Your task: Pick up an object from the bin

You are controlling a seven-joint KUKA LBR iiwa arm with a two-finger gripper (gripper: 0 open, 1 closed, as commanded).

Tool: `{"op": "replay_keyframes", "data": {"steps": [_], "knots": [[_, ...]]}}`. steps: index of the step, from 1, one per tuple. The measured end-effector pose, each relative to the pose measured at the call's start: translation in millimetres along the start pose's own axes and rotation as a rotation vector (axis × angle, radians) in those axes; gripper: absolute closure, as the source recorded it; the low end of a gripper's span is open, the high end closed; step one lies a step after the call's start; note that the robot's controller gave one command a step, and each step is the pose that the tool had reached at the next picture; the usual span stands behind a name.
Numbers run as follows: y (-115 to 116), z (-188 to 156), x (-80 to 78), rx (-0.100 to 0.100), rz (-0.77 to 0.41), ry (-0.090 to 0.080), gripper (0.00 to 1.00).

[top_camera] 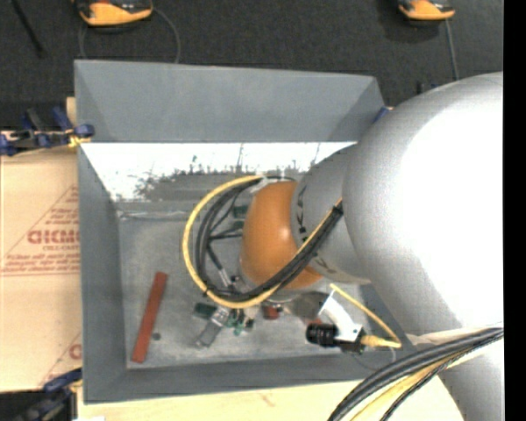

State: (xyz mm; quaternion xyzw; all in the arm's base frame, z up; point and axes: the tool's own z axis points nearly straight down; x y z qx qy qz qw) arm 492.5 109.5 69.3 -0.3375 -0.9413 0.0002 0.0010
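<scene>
My gripper (221,317) is low in the bin's front middle, close to the floor, and the orange cover above hides most of it. Small grey and green parts show at its tip, and I cannot tell whether they belong to it or are a loose thing. A long, flat red-brown stick (149,317) lies on the floor at the front left. It runs from near the front wall towards the back and lies a short way left of the gripper, apart from it.
The arm with its orange cover and looped black and yellow cables hangs over the middle and right of the bin. A black and white cable plug hangs at the front right. Bare scratched floor shows at the back left.
</scene>
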Motion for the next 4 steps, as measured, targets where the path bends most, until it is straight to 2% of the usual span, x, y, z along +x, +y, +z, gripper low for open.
{"op": "replay_keyframes", "data": {"steps": [1, 2, 4], "knots": [[0, 0, -0.6, 0.000, -0.001, 0.000, 0.00], [0, 0, -1.0, 0.000, -0.001, -0.001, 1.00], [0, -86, -4.3, -0.004, -0.009, -0.005, 1.00]]}}
